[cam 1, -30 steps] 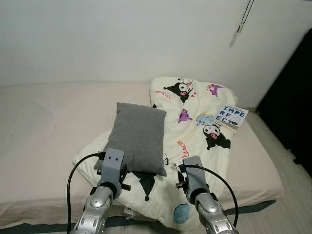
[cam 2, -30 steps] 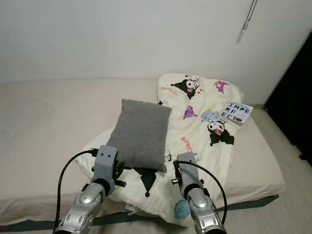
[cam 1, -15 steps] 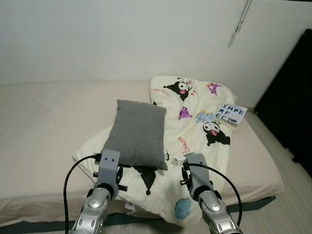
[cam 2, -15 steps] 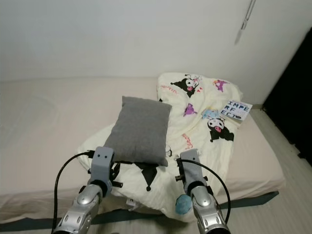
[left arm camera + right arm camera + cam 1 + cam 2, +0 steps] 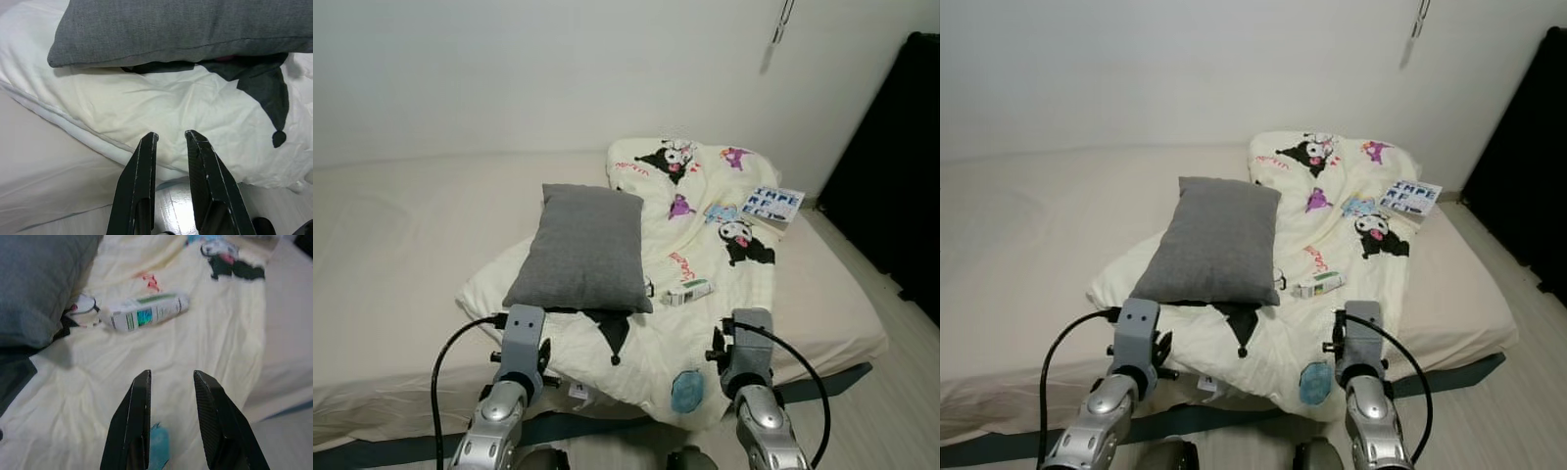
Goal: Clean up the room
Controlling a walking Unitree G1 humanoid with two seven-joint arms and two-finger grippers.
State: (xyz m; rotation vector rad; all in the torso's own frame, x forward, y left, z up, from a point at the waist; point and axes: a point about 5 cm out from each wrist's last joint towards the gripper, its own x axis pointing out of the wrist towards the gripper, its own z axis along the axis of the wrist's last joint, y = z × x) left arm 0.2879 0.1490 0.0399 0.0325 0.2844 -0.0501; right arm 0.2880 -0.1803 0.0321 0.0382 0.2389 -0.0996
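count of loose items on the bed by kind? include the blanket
Grey rectangular fabric pillow: 1
Cream cartoon-print blanket: 1
White tube with green label: 1
Book with block-letter cover: 1
Total: 4

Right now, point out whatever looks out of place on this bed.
The cartoon-print blanket lies crumpled, one corner hanging off the mattress edge. The grey pillow sits askew on it. A small white tube lies loose beside the pillow, and a book rests near the blanket's far corner.
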